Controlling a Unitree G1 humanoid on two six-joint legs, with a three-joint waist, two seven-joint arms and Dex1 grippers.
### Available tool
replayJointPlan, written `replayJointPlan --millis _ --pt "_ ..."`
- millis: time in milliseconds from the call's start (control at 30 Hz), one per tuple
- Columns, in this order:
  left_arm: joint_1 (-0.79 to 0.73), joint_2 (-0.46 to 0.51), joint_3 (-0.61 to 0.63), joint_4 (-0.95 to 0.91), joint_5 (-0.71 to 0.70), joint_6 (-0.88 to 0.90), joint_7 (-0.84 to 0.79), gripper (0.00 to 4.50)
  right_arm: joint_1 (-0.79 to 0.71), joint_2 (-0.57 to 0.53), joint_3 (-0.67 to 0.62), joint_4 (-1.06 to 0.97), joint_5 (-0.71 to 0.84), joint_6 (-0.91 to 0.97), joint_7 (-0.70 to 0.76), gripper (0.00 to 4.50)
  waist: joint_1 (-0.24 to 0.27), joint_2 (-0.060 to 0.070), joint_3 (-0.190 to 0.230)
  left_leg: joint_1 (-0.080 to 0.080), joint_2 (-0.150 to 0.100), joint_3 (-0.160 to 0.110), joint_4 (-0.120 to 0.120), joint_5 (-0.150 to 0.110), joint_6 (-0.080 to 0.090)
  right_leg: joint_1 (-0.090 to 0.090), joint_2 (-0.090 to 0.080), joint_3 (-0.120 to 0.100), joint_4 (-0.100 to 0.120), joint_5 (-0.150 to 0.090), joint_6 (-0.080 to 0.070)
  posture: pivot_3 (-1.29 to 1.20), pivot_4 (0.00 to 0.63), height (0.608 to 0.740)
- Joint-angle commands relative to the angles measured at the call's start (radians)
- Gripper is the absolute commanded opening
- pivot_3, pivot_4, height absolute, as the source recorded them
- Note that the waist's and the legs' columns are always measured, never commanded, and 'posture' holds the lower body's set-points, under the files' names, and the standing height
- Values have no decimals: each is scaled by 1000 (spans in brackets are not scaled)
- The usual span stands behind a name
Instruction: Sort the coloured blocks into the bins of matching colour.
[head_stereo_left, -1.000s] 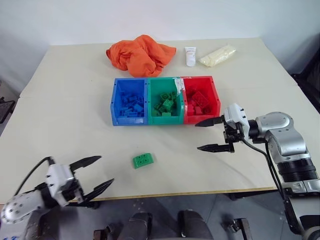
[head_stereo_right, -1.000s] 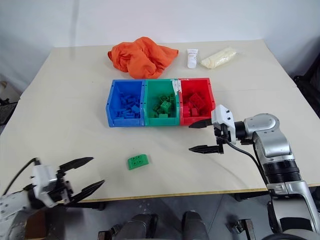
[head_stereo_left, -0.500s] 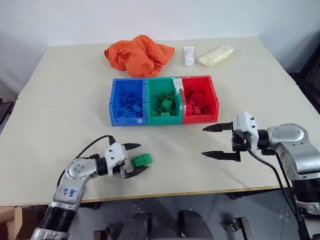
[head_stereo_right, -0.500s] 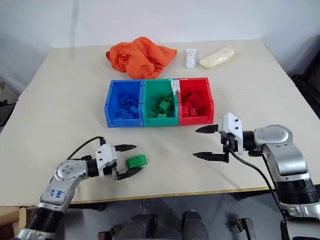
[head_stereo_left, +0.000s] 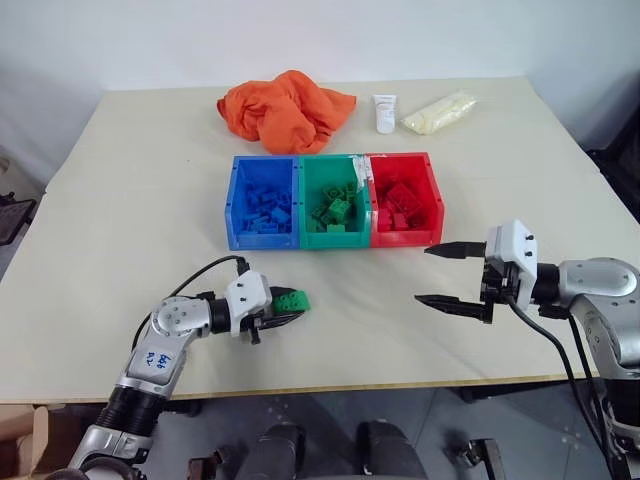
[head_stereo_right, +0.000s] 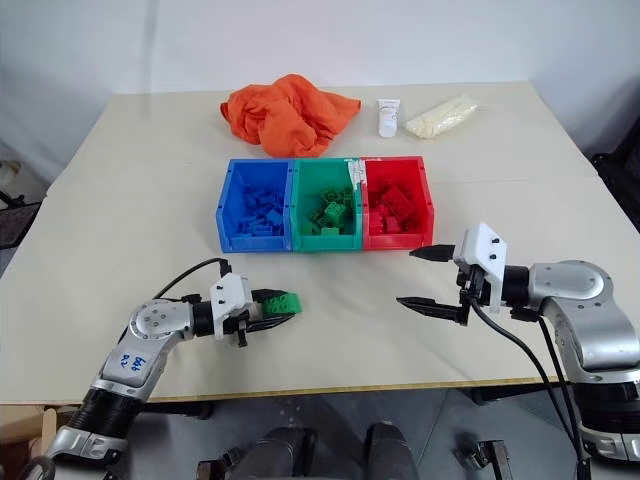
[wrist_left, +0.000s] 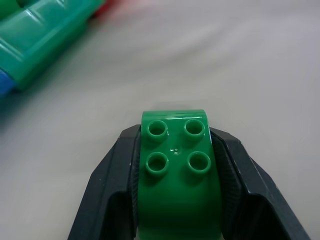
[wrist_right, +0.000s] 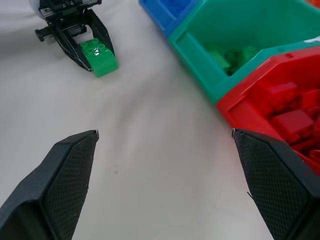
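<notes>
A green studded block (head_stereo_left: 291, 300) lies on the table in front of the bins, and my left gripper (head_stereo_left: 284, 309) is shut on it, a black finger against each side (wrist_left: 176, 170). The right wrist view shows that same grip on the green block (wrist_right: 99, 57). The three joined bins stand mid-table: blue (head_stereo_left: 262, 206), green (head_stereo_left: 334, 204) and red (head_stereo_left: 402, 203), each holding several blocks of its own colour. My right gripper (head_stereo_left: 443, 274) hovers open and empty to the right of the green block, in front of the red bin.
An orange cloth (head_stereo_left: 285, 107) is bunched behind the bins. Next to it stand a white tube (head_stereo_left: 384, 112) and a pale yellow bag (head_stereo_left: 436, 111). The table's front edge (head_stereo_left: 350, 385) runs close under both arms.
My left gripper reached in from the near left corner to the green block and shut on it. My right gripper drew back to the right, away from the red bin, staying open.
</notes>
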Motion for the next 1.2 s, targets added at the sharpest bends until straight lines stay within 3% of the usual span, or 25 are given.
replayJointPlan --millis 33,167,400,533,700,867,1000,1200 --pt "-123 -64 24 30 16 58 114 1503 33 -17 -56 -69 32 10 -34 4500 5 0 0 -1 0 -1 1 0 0 0 0 0 1 0 0 0 150 740" --pt "-276 -149 11 99 17 62 151 1503 91 -20 -87 -118 42 23 -66 4500 7 -2 1 -2 -1 -1 4 -1 1 0 0 -1 1 1 1 0 150 740" --pt "-553 -259 15 389 71 -13 242 1503 142 -12 -111 -171 55 33 -121 4500 0 -4 2 -2 -1 2 4 -1 1 -1 1 -5 2 1 2 0 150 740" --pt "-648 -276 11 559 119 -75 295 2787 161 -8 -119 -188 60 35 -147 4500 -4 -5 3 -2 0 4 4 -1 1 -1 2 -5 2 1 2 0 150 740" --pt "-680 -280 18 602 118 -120 286 4351 178 -12 -125 -195 66 30 -162 4500 0 -6 3 -2 -1 3 4 -1 1 -2 2 -4 3 1 2 0 150 740" --pt "-642 -248 8 522 120 -158 240 4464 158 -13 -109 -177 64 22 -160 4500 0 -6 3 -2 -1 3 4 -1 1 -2 1 -4 2 1 3 0 150 740" --pt "-528 -199 49 328 -17 -88 88 4464 119 -14 -87 -143 60 11 -138 4500 -8 -5 3 -2 0 4 4 -1 1 -2 2 -3 2 1 3 0 150 740" --pt "-238 -1 137 -49 -228 126 -94 4464 27 -37 -43 -15 36 -49 -46 4500 -24 -5 3 -1 0 3 3 -1 1 -3 1 0 3 1 3 0 150 740"
